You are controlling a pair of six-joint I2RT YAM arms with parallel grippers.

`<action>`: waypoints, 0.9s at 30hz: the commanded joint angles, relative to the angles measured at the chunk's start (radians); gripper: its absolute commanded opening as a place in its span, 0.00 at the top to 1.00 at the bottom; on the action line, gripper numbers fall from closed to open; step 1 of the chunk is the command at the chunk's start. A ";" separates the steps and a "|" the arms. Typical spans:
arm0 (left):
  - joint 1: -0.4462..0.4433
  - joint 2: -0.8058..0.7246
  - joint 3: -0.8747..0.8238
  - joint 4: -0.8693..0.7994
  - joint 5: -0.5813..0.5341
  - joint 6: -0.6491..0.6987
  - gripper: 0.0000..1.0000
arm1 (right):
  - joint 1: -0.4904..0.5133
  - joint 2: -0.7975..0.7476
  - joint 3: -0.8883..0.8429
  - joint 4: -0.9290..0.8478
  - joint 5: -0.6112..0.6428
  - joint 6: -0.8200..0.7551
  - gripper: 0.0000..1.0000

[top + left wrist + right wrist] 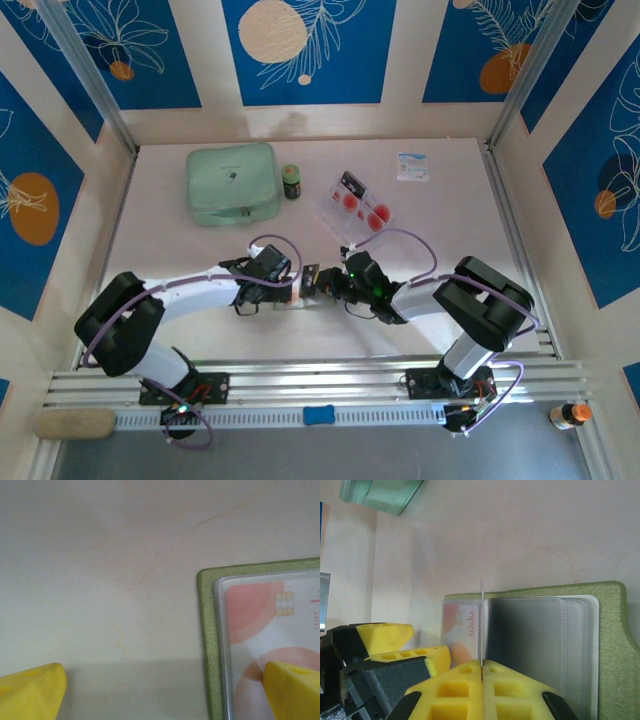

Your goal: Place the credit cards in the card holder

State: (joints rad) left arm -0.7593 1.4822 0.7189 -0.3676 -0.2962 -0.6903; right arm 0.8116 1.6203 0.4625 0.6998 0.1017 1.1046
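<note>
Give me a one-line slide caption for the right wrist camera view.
Right gripper pinching a card edge-on over the open card holder, beside a sleeved card.

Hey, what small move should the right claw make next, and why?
Probably tip the card toward the empty grey sleeve and slide it in. The right claw is shut on it, edge-on, at the open card holder; the open left claw has one finger over the filled page.

card holder (612,655) looks like rough, matt olive cloth; its sleeves (530,640) glossy clear plastic; table (100,580) smooth, matt
</note>
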 commanded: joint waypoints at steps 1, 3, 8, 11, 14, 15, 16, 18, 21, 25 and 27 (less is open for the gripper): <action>0.007 -0.008 -0.027 -0.055 -0.017 -0.004 0.00 | 0.008 0.006 -0.014 0.031 -0.023 0.012 1.00; 0.006 -0.009 -0.027 -0.055 -0.019 -0.003 0.00 | 0.008 0.010 -0.015 0.037 -0.026 0.015 1.00; 0.007 -0.008 -0.027 -0.053 -0.018 -0.003 0.00 | 0.007 0.007 -0.027 0.056 -0.024 0.027 1.00; 0.007 -0.008 -0.027 -0.053 -0.018 -0.002 0.00 | 0.006 0.003 -0.033 0.057 -0.020 0.030 1.00; 0.007 -0.008 -0.027 -0.052 -0.017 -0.002 0.00 | 0.006 0.006 -0.030 0.055 -0.022 0.030 1.00; 0.007 -0.008 -0.027 -0.051 -0.018 -0.003 0.00 | 0.006 0.009 -0.030 0.055 -0.023 0.029 1.00; 0.007 -0.009 -0.027 -0.051 -0.017 -0.003 0.00 | 0.006 0.014 -0.030 0.055 -0.023 0.029 1.00; 0.006 -0.008 -0.026 -0.052 -0.017 -0.003 0.00 | 0.006 0.023 -0.030 0.057 -0.025 0.029 1.00; 0.007 -0.010 -0.027 -0.051 -0.018 -0.003 0.00 | 0.007 0.037 -0.033 0.060 -0.025 0.032 1.00; 0.008 -0.010 -0.027 -0.051 -0.017 -0.003 0.00 | 0.009 0.051 -0.036 0.067 -0.022 0.035 1.00; 0.007 -0.011 -0.028 -0.052 -0.017 -0.004 0.00 | 0.011 0.054 -0.041 0.069 -0.020 0.037 1.00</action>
State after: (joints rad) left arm -0.7593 1.4803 0.7158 -0.3664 -0.2962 -0.6907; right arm 0.8120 1.6566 0.4419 0.7559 0.0788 1.1347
